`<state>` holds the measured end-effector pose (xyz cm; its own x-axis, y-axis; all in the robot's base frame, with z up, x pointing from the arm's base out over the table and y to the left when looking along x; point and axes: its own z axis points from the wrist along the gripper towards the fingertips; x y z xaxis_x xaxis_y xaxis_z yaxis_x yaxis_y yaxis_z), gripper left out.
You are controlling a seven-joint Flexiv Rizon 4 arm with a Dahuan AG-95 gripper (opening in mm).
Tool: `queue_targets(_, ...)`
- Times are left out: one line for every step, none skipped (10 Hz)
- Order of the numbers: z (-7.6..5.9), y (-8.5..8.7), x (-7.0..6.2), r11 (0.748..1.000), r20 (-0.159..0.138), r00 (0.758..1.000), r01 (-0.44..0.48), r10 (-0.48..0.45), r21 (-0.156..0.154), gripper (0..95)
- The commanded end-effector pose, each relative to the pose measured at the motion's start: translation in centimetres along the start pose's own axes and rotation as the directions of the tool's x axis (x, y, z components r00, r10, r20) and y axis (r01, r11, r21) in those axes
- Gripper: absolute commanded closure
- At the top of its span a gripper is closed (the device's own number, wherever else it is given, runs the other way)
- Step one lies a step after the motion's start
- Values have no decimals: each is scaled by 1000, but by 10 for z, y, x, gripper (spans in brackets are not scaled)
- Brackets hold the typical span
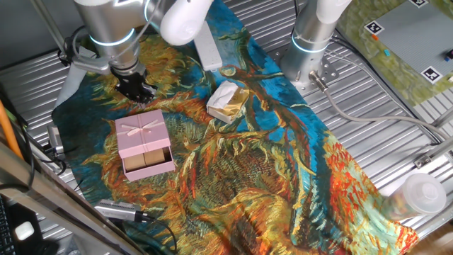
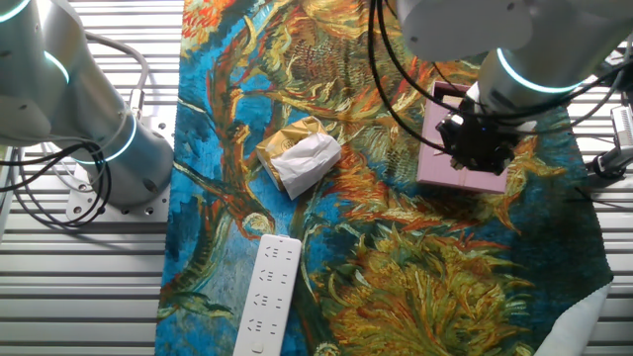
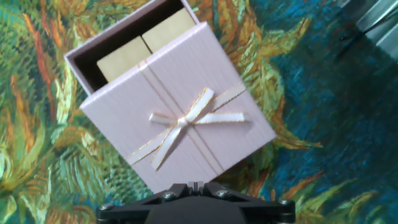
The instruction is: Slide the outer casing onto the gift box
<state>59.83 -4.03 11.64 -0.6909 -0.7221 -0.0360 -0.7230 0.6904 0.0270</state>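
The outer casing (image 1: 144, 133) is a pale-pink sleeve with a ribbon bow. It lies on the painted cloth and covers most of the gift box (image 1: 150, 161), whose tan blocks still show at the open end. In the hand view the casing (image 3: 180, 112) fills the middle and the gift box (image 3: 134, 53) sticks out at the top left. My gripper (image 3: 196, 185) is shut, with its fingers together at the casing's near edge and nothing between them. It sits just behind the casing in one fixed view (image 1: 136, 86) and partly hides the casing (image 2: 435, 158) in the other (image 2: 480, 148).
A cream-and-gold foil lump (image 1: 226, 101) lies mid-cloth. A long white bar (image 1: 207, 49) lies past it. A second arm's base (image 1: 311, 42) stands off the cloth on the slatted metal table. A clear plastic container (image 1: 417, 195) sits at the cloth's near right corner.
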Motion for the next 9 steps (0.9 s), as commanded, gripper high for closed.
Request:
queue_targets(0,-1,0,999,-5,999,-37,37,12,950)
queue_targets(0,-1,0,999,-1,999,-53,53,1,950)
queue_targets(0,-1,0,996,4,996,-88,88,2,950)
queue_targets(0,-1,0,994,3,994,-114,114,7,950)
queue_targets(0,-1,0,988,12,988,-156,156,4,950)
queue_targets(0,-1,0,983,20,983,-182,182,1,950)
queue_targets(0,-1,0,976,21,976,-216,216,1,950)
queue_targets(0,-1,0,969,20,969,-246,246,3,950)
queue_targets(0,-1,0,966,22,966,-259,259,0,950)
